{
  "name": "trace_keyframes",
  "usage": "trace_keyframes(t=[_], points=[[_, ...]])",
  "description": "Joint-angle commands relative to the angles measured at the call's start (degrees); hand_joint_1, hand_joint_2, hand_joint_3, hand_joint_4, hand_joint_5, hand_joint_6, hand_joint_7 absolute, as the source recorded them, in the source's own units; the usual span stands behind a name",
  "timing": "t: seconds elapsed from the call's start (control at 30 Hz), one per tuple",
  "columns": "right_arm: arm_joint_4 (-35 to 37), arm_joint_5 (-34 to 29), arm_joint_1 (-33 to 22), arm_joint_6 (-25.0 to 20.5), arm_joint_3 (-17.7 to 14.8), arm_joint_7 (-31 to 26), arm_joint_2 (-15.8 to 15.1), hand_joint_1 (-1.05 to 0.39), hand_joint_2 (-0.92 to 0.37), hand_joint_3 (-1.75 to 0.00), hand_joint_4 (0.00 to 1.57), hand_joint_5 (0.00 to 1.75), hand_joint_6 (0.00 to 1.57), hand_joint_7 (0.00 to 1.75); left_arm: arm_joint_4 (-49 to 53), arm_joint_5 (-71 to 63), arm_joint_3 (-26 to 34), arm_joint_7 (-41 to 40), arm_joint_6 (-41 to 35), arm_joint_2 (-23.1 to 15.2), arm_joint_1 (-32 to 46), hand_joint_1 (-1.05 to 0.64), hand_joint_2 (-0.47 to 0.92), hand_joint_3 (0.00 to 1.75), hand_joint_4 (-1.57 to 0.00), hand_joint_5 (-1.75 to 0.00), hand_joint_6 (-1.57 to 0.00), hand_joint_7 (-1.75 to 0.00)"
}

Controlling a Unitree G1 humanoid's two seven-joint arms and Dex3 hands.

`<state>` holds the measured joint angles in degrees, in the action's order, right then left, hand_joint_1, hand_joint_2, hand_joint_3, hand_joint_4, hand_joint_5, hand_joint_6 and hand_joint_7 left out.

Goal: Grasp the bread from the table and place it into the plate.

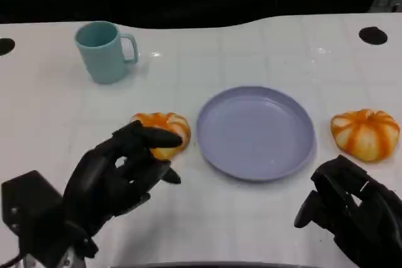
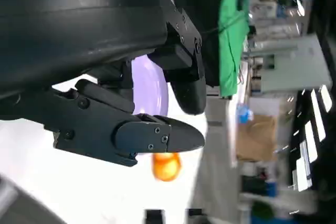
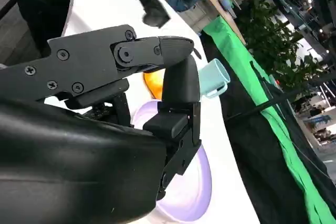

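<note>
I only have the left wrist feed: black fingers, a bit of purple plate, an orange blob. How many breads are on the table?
Observer: Two. One bread lies just left of the plate, the other bread lies right of it.
Operator: Which one is the left hand at?
Observer: The left hand is at the bread left of the plate, fingertips over its near side. Grip not confirmed.
Operator: Plate empty?
Observer: Yes, nothing is on it.
Operator: Right hand?
Observer: The right hand is raised at the near edge, holding nothing, short of the bread on the right.
</note>
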<state>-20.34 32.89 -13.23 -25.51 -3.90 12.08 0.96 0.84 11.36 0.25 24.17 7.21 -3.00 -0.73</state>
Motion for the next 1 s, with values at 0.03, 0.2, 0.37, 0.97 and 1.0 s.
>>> trace_keyframes(t=[0.03,0.2,0.37,0.97,1.0], points=[[-0.4,-0.1,0.2,0.4,-0.3,-0.5,-0.2,-0.52,-0.92,-0.23,0.64,1.75,0.55,1.54,-0.9,-8.6,-1.8,-2.7,1.7,-4.2,-2.1,-0.63,0.92,0.14,-0.30,-1.03,-0.46,-0.47],[-0.2,-0.2,0.3,0.3,-0.4,-0.5,-0.3,-0.52,-0.92,-0.22,0.64,1.75,0.53,1.53,-2.7,-22.4,-4.6,-7.2,3.6,-9.3,-4.9,-0.56,0.87,0.00,-0.11,-0.80,-0.37,-0.11],[-0.1,-0.3,0.4,0.4,-0.3,-0.6,-0.2,-0.52,-0.92,-0.22,0.63,1.75,0.53,1.53,-3.4,-31.0,-6.6,-8.4,4.7,-14.2,-7.7,-0.47,0.83,0.00,-0.01,-0.69,-0.33,-0.06],[-0.5,0.2,0.3,-0.1,-0.3,-1.1,-0.1,-0.50,-0.92,-0.22,0.62,1.75,0.51,1.54,0.2,-59.9,-18.4,-8.8,-6.6,-19.2,-18.3,-0.20,0.71,0.00,0.00,-0.24,-0.23,-0.01],[-0.5,0.1,0.3,0.0,-0.3,-1.0,-0.1,-0.51,-0.92,-0.22,0.62,1.75,0.50,1.54,1.8,-60.4,-19.1,-8.9,-7.2,-18.9,-19.3,-0.19,0.70,0.00,0.00,-0.23,-0.23,-0.01]])
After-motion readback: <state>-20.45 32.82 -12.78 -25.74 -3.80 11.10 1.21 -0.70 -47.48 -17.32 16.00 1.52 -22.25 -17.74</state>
